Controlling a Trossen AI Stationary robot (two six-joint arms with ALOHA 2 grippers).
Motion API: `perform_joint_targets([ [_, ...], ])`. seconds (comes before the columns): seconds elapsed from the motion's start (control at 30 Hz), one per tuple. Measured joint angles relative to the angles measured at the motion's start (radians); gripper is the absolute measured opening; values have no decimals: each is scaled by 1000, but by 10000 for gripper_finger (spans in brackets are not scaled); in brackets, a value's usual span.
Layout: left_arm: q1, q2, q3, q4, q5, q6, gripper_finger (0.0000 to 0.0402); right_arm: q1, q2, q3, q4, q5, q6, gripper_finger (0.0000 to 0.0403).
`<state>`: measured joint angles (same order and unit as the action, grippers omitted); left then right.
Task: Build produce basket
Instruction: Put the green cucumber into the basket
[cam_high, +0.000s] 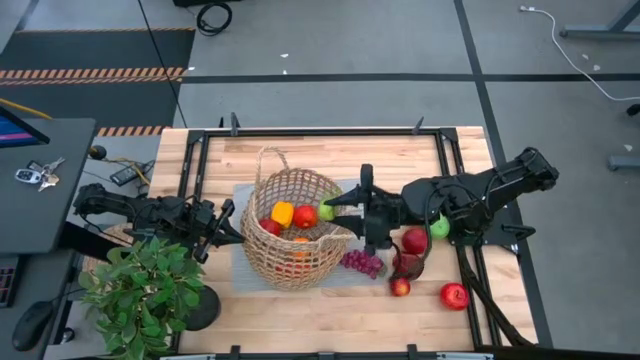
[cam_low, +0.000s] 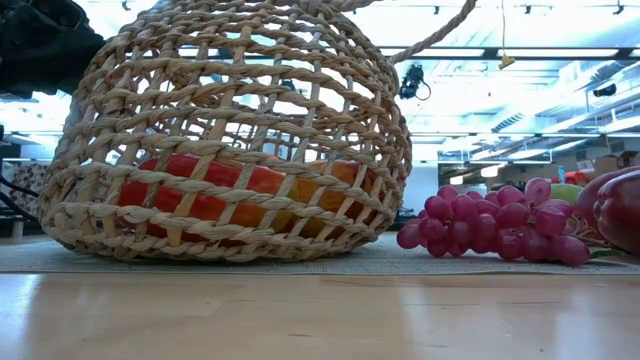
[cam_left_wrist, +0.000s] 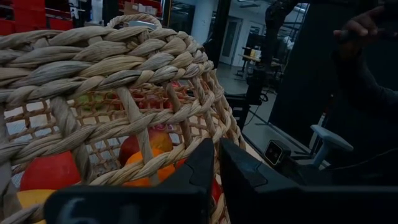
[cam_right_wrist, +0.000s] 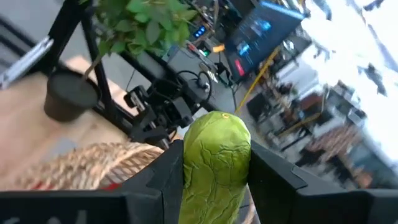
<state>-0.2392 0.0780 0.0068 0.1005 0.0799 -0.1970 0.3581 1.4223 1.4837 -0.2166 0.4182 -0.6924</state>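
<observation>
The basket (cam_high: 292, 232) — round, open-weave tan wicker with thin loop handles — sits on a grey mat (cam_high: 243, 275) in the middle of the pale wooden counter (cam_high: 330, 315). It holds smooth red, orange and yellow fruit. At its left rim the left tool (cam_high: 222, 226) has its dark fingers pinched together on a twisted wicker strand. At the right rim, over the opening, the right tool (cam_high: 333, 211) is clamped on a wrinkled green fruit (cam_right_wrist: 215, 163). A bunch of glossy purple grapes (cam_low: 495, 225) lies just beside the basket's right side — red apples (cam_high: 454, 295) rest farther right.
</observation>
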Motion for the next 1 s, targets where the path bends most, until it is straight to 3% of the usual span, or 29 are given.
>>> perform_joint_targets([
  [0.23,0,0,0,0,0,0,32,-57,0,0,28,91,396,158],
  [0.43,0,0,0,0,0,0,35,-119,0,0,29,186,882,158],
  [0.53,0,0,0,0,0,0,31,-144,0,0,29,205,1047,158],
  [0.8,0,0,0,0,0,0,33,-163,0,0,29,198,1087,158],
  [1.0,0,0,0,0,0,0,33,-157,9,0,23,297,1082,158],
])
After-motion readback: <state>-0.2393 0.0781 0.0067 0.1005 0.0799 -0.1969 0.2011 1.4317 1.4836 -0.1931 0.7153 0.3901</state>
